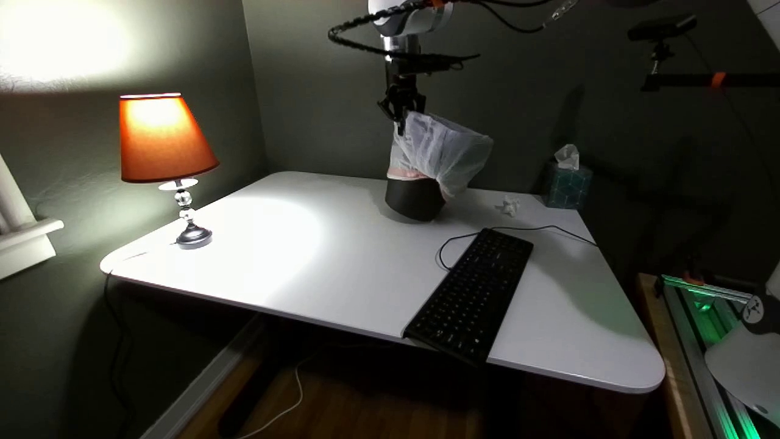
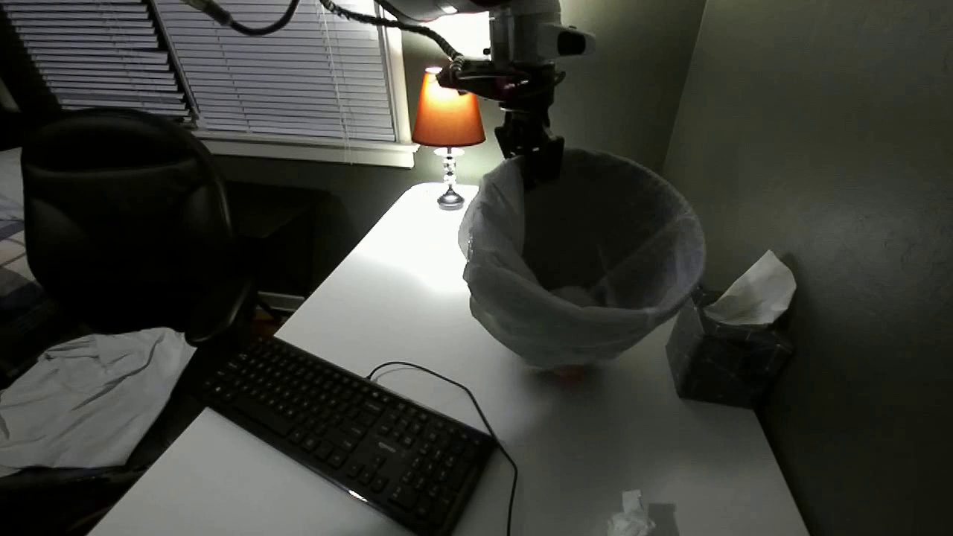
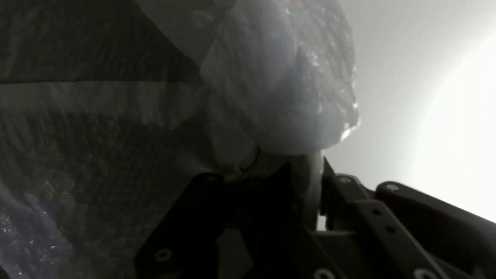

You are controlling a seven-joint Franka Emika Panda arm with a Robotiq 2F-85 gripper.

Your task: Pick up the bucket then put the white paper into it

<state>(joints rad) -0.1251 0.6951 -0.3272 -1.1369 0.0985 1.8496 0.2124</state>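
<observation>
The bucket is a dark bin with a white plastic bag over its rim, seen in both exterior views [image 1: 415,199] [image 2: 566,331]. It is tilted, with its mouth turned toward the side where the white paper lies. I cannot tell whether its base touches the table. My gripper [image 1: 401,122] is shut on the bucket's bagged rim, one finger inside and one outside, as the wrist view [image 3: 308,172] shows. The inner finger is hidden in an exterior view. The crumpled white paper [image 1: 510,206] lies on the table beside the bucket, and also shows in an exterior view [image 2: 631,515].
A teal tissue box [image 1: 568,186] stands by the wall near the paper. A black keyboard [image 1: 472,292] with its cable lies across the table's front edge. A lit orange lamp [image 1: 161,143] stands at the far end of the white table [image 1: 341,244]. A chair [image 2: 119,223] is beside it.
</observation>
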